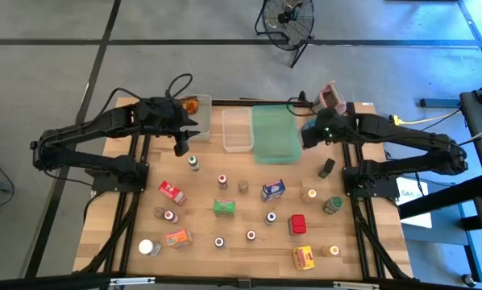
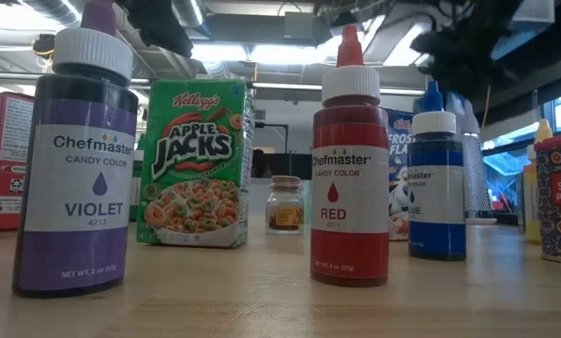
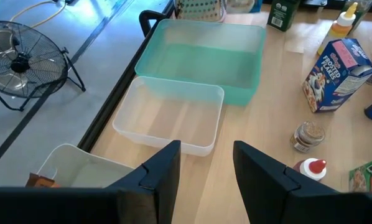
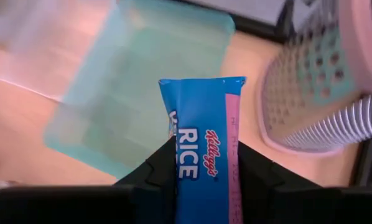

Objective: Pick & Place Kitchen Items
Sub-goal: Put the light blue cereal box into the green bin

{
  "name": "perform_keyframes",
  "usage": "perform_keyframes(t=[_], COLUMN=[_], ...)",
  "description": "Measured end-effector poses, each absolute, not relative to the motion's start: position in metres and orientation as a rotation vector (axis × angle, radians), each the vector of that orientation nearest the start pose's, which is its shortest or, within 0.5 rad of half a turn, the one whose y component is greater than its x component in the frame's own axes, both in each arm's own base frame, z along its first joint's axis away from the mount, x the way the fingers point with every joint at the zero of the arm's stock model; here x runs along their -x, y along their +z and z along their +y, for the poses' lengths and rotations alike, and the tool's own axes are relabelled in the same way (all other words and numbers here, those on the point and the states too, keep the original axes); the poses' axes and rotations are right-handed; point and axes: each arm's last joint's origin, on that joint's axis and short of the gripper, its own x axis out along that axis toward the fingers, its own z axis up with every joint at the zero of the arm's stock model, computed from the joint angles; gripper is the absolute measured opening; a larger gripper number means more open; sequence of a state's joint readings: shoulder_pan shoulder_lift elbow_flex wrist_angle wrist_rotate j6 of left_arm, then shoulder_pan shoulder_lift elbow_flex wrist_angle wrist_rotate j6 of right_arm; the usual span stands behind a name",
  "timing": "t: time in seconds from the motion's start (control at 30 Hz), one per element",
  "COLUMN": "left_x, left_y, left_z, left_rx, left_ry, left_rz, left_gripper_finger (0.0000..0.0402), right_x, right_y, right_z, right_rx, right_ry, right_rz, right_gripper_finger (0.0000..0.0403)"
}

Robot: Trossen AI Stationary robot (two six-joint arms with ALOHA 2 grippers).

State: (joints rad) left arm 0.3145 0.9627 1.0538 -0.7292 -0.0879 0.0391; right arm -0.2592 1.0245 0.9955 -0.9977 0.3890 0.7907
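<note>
The right hand (image 4: 201,180) is pinching a blue Kellogg's Rice Krispies bar (image 4: 201,149) between its fingers, hanging over the far right end of the counter (image 1: 370,242), just beside the green tray (image 1: 274,134) and near the pink-rimmed basket. Looks to me like it's carrying the bar toward the tray, though nothing is dropped yet. The left hand (image 3: 204,171) is hovering near the clear plastic bins (image 3: 170,121), fingers spread apart with nothing between them.

Progress-wise, I'd say it's barely getting going. The green tray and the middle clear bin are looking empty, and only the far left bin (image 1: 199,105) is showing something orange inside. Most of the kitchen items are sitting out on the counter: the Apple Jacks box (image 2: 194,161), the Frosted Flakes box (image 3: 334,74), the Chefmaster violet bottle (image 2: 74,160), the red one (image 2: 350,164), a blue one (image 2: 437,178), a little spice jar (image 2: 285,204), plus a bunch more boxes and jars
</note>
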Motion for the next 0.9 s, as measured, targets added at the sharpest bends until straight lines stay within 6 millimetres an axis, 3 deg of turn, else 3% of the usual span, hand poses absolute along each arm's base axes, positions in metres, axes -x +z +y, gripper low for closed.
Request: perform_keyframes(t=[0.23,0.4,0.67,0.9], left_x=[-0.175,-0.175,-0.175,-0.175], left_y=[0.344,0.344,0.344,0.344], left_z=[0.06,0.06,0.06,0.06], left_rx=[0.036,0.036,0.036,0.037], left_ry=[0.376,0.376,0.375,0.375], left_rz=[0.65,0.651,0.654,0.659], left_gripper_finger=[0.0143,0.0143,0.0143,0.0143], right_x=[-0.18,-0.201,-0.239,-0.254], right_y=[0.339,0.35,0.325,0.301], right_z=[-0.061,-0.074,-0.108,-0.133], right_rx=[-0.576,-0.531,-0.535,-0.584], right_ry=[-0.917,-0.919,-1.014,-1.059], right_rz=[0.635,0.599,0.688,0.748], right_gripper_finger=[0.0113,0.0113,0.0113,0.0113])
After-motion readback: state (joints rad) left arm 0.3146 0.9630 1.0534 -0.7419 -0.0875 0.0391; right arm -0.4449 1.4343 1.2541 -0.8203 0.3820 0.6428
